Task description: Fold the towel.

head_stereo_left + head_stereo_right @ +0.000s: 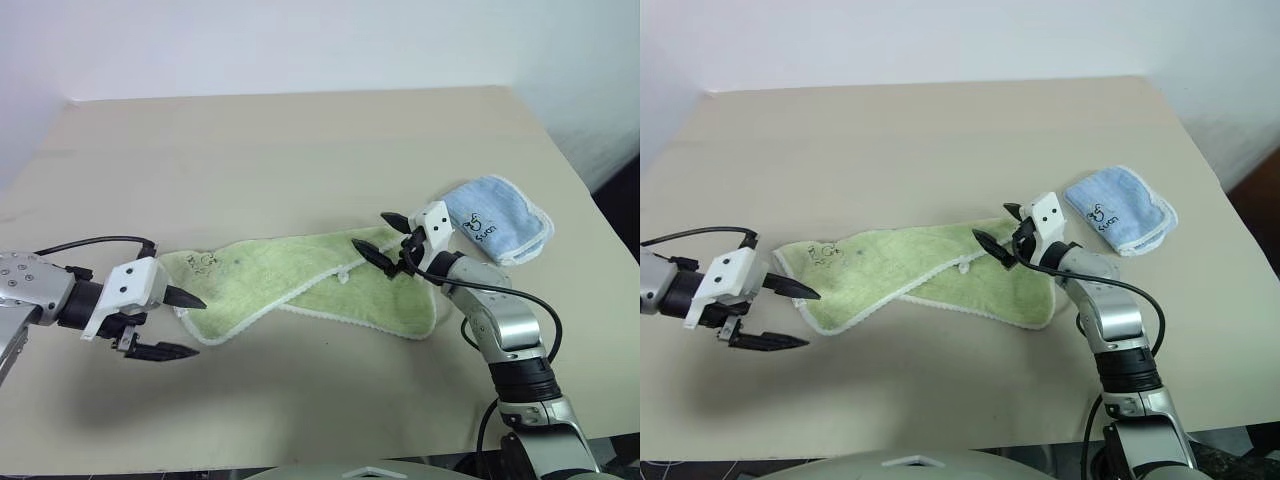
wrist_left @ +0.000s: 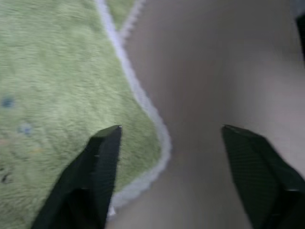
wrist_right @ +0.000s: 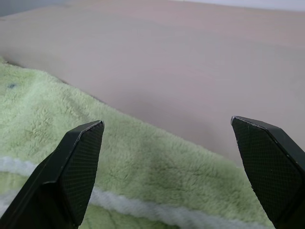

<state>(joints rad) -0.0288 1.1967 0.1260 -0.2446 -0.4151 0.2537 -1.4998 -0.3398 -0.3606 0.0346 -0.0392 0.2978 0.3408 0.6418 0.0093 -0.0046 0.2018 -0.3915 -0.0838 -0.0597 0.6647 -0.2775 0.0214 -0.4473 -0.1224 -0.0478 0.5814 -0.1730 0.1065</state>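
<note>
Blue towel (image 1: 497,219) beside green towel (image 1: 300,280)

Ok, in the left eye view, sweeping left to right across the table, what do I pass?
Left end effector, open → yellow-green towel → right end effector, open over the towel's right end → folded blue towel.
</note>
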